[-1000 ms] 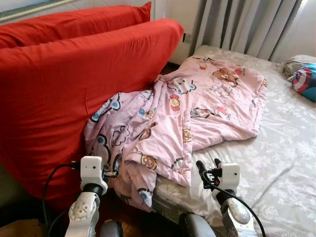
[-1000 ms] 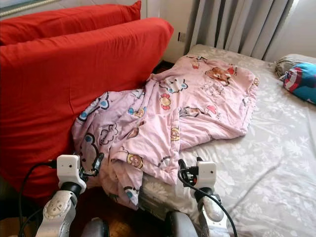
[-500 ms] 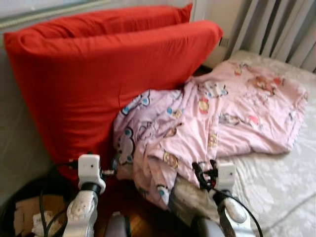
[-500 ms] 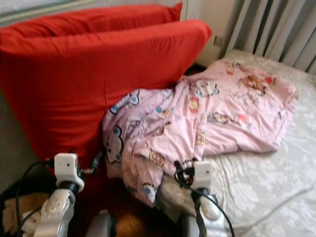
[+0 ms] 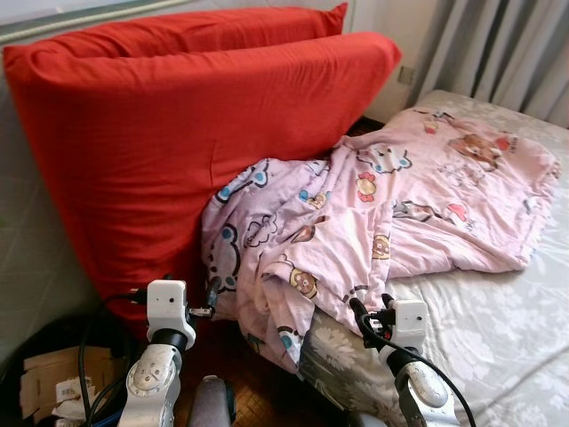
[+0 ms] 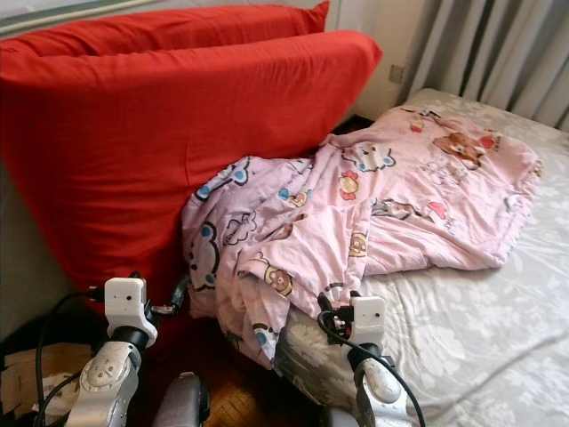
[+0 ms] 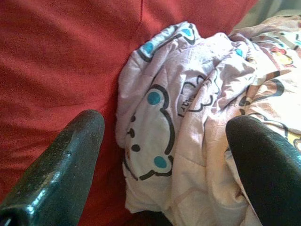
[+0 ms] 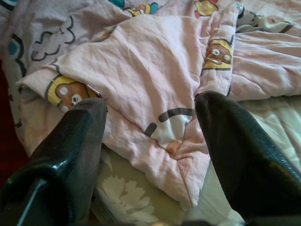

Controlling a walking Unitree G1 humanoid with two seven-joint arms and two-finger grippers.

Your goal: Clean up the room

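Note:
A pink quilt [image 5: 373,213] printed with cartoon animals lies rumpled across the bed's near corner, spilling over the edge toward the floor and pressed against one big folded red cushion [image 5: 196,133]. My left gripper [image 5: 212,298] is open, held low just short of the quilt's hanging fold [image 7: 160,136] beside the red cushion [image 7: 61,61]. My right gripper [image 5: 369,313] is open too, hovering at the bed's edge with the quilt's lower corner [image 8: 160,117] right in front of its fingers. Neither holds anything.
The bed has a grey floral sheet [image 5: 498,329]; grey curtains [image 5: 498,44] hang behind it. Torn cardboard and paper [image 5: 49,382] lie in a round black bin at the lower left beside a black cable. Dark wooden floor [image 5: 258,400] shows between cushion and bed.
The camera has swung left and steadied: the cushion now sits more central and the far pillows have left the picture. Both grippers hold the same posture, open, near the quilt's edge.

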